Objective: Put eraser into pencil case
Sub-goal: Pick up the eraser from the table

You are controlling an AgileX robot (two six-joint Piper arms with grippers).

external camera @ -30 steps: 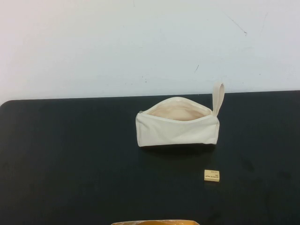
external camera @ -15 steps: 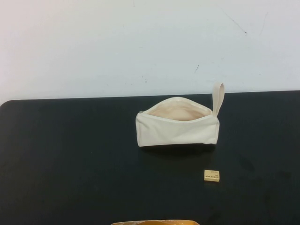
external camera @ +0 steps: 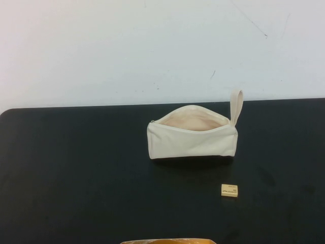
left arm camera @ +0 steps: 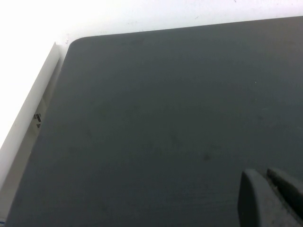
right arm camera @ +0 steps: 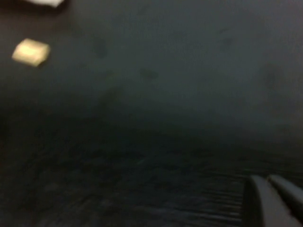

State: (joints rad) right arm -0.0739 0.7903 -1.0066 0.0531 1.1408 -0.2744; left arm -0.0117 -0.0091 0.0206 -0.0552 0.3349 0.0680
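A cream-white pencil case [external camera: 193,133] sits unzipped on the black tabletop [external camera: 76,178], its loop strap upright. The eraser [external camera: 229,190] lies just in front of the case, toward its strap end, apart from it. The left hand [left arm camera: 270,196] and right hand [right arm camera: 274,198] hover over bare tabletop away from the case, fingers together, holding nothing.

Black table [external camera: 76,168]: pencil case [external camera: 192,140], eraser [external camera: 229,190]

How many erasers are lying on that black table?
1. The eraser lies on the table, apart from and nearer than the pencil case. The open case's inside is partly hidden.
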